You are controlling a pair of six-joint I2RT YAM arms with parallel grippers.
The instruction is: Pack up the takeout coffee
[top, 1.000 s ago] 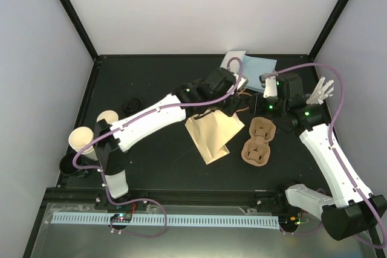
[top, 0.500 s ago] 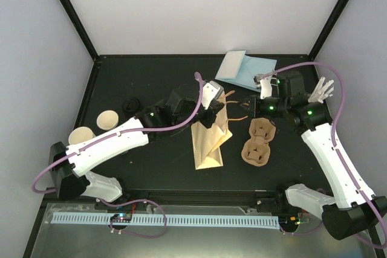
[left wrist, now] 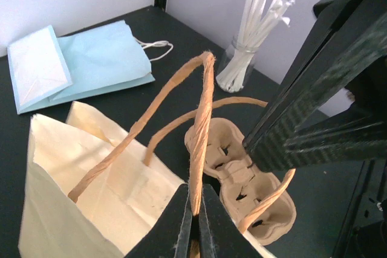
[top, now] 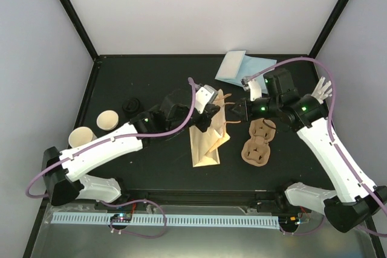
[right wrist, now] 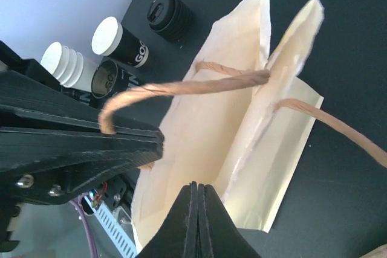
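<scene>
The tan paper bag (top: pixel 204 142) lies mid-table with its mouth toward the right. My left gripper (top: pixel 213 113) is shut on one twisted paper handle (left wrist: pixel 201 119) and holds it up, so the mouth gapes (right wrist: pixel 199 125). My right gripper (top: pixel 237 111) is shut with nothing between its fingers. Its tips (right wrist: pixel 198 190) point into the gap between the bag's two walls, close to the other handle (right wrist: pixel 338 128). In the left wrist view the right fingers (left wrist: pixel 314 101) cross just above that handle. The takeout coffee cups are at the left.
The brown pulp cup carrier (top: pixel 257 141) lies right of the bag. Blue bags (top: pixel 243 66) lie at the back, and a jar of straws (top: pixel 322 90) stands far right. Open cups (top: pixel 107 119) and a stack of black lids (top: pixel 131 106) sit at the left.
The left arm has swung down and pulled the handle up, so the flat bag now stands narrower and open. The right gripper has moved left to the bag's mouth.
</scene>
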